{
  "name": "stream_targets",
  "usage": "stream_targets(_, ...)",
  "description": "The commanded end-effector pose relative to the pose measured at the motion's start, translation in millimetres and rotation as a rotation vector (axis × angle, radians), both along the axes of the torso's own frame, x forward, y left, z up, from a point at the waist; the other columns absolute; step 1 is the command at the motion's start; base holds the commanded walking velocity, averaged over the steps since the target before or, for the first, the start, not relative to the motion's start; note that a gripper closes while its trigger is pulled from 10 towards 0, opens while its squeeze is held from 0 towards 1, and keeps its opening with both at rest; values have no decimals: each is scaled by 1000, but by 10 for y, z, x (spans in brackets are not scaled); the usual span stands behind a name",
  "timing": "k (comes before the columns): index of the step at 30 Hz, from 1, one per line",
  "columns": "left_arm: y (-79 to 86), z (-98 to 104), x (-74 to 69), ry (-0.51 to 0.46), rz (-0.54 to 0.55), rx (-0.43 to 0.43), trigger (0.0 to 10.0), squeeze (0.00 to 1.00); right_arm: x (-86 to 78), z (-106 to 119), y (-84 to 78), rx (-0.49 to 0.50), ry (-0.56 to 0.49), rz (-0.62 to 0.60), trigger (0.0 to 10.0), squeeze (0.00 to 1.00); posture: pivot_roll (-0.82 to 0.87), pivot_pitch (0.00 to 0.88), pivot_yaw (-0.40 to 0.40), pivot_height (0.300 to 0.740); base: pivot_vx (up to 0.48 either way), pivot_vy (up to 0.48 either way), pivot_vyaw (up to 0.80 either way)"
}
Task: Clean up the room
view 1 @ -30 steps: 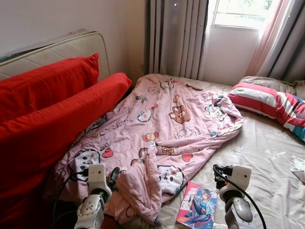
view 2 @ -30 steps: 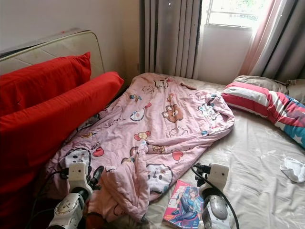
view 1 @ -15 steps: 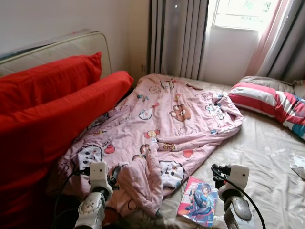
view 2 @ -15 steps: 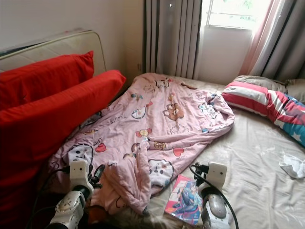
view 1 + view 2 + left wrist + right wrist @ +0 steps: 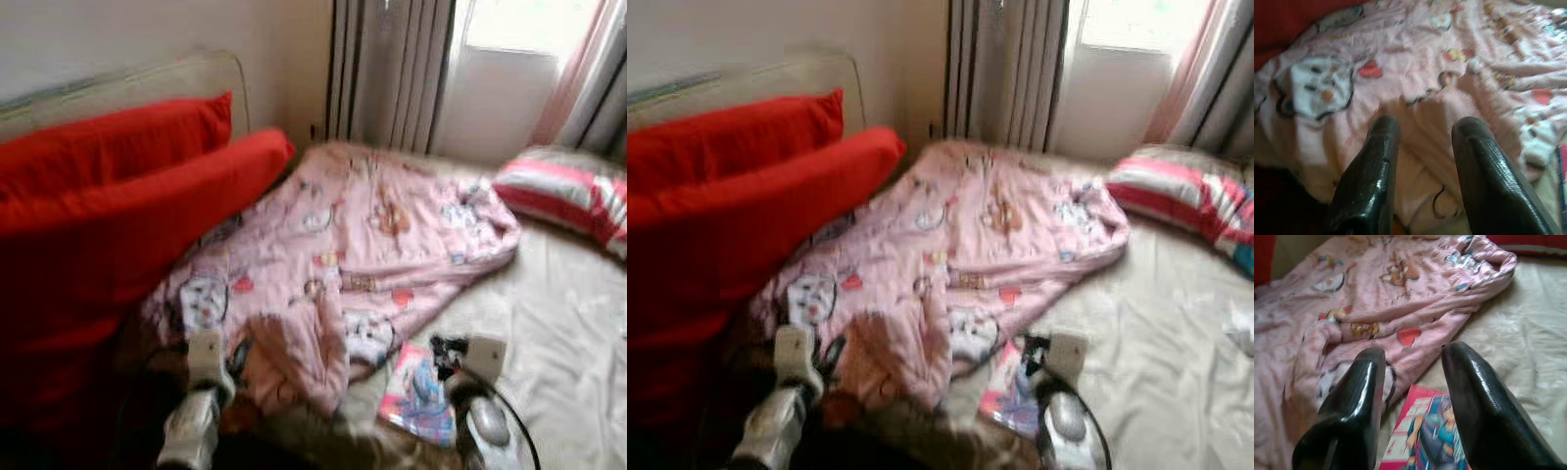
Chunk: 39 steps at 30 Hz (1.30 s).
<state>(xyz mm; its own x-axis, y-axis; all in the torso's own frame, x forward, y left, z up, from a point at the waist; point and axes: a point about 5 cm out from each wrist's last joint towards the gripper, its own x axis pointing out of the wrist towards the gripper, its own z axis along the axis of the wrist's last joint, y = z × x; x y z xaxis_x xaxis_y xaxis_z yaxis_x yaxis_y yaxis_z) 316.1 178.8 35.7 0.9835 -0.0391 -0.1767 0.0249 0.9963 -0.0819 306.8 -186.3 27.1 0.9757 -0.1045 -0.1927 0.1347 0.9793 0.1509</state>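
A pink cartoon-print blanket [image 5: 362,245] lies rumpled across the bed, with its near end bunched up. A colourful comic book [image 5: 416,397] lies on the beige sheet [image 5: 558,323] by the blanket's near right edge. My left gripper [image 5: 1425,125] is open just above the bunched blanket [image 5: 1415,63], with nothing between its fingers. My right gripper [image 5: 1413,350] is also open, hovering over the book [image 5: 1425,435] and the blanket's edge. In the eye views both grippers sit low, the left gripper [image 5: 235,357] over the blanket and the right gripper [image 5: 446,348] beside the book. The eye views are blurred.
Two big red pillows [image 5: 118,215] lean along the left, against an upright pale mattress [image 5: 127,83]. A red-and-white striped pillow [image 5: 558,191] lies at the far right. A white cloth [image 5: 1242,328] rests at the sheet's right edge. Grey curtains [image 5: 392,69] hang beside a window behind the bed.
The whole picture has slid to the right and gone blurry, so the camera has moved. Both grippers keep their places over the blanket's near end and the book.
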Motion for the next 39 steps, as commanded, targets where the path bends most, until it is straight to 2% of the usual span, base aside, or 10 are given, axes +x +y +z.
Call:
stream_targets(1,-37,19,19,-6,-11,-11,10000,0,-8,-2,-46,-5,3,-22,10000,0,-65,3,1,653,0,0,0)
stream_targets(29,-79,51,49,-12,-44,-27,10000,0,4,-30,-44,5,48,-41,10000,0,-61,14,5,640,0,0,0)
stream_targets(37,-68,14,33,13,-42,-25,10000,0,-10,-61,-24,6,66,-19,10000,0,-62,16,5,585,0,0,0)
stream_targets(39,-72,9,31,17,-42,-26,10000,0,-19,-73,-44,12,75,-27,10000,0,-62,16,5,585,0,0,0)
